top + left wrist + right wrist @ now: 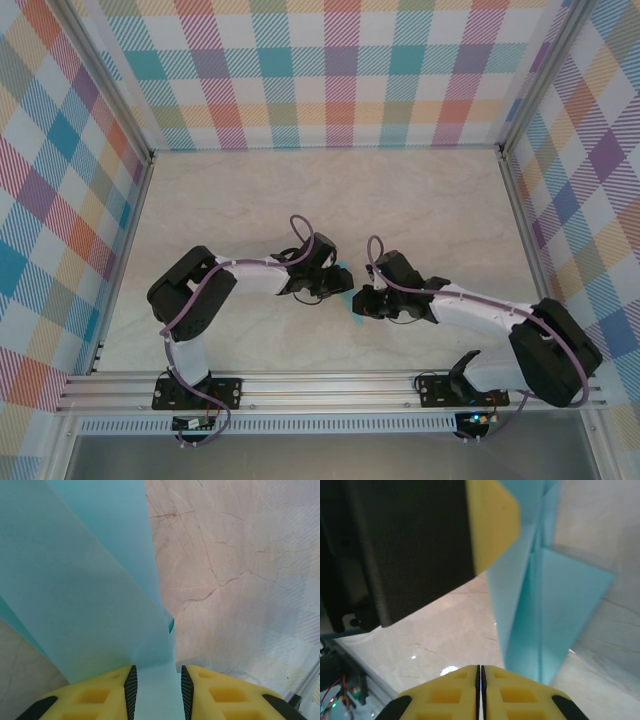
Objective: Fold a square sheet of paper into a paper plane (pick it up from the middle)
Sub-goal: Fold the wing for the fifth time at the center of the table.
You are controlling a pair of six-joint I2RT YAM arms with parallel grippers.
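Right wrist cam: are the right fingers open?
No, the two yellow fingers are pressed together with no gap between them.

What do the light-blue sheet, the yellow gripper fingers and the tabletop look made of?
Light-blue sheet: thin matte paper; it holds sharp creases and flat panels.
Left gripper's yellow fingers: likely moulded plastic, matte, with recessed pockets.
Tabletop: beige with brown veins and a glossy highlight; marble or a marble-print laminate, unclear.

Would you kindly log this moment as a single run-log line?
stage: mid-fold | left gripper: part open over folded paper on table | right gripper: shut beside it
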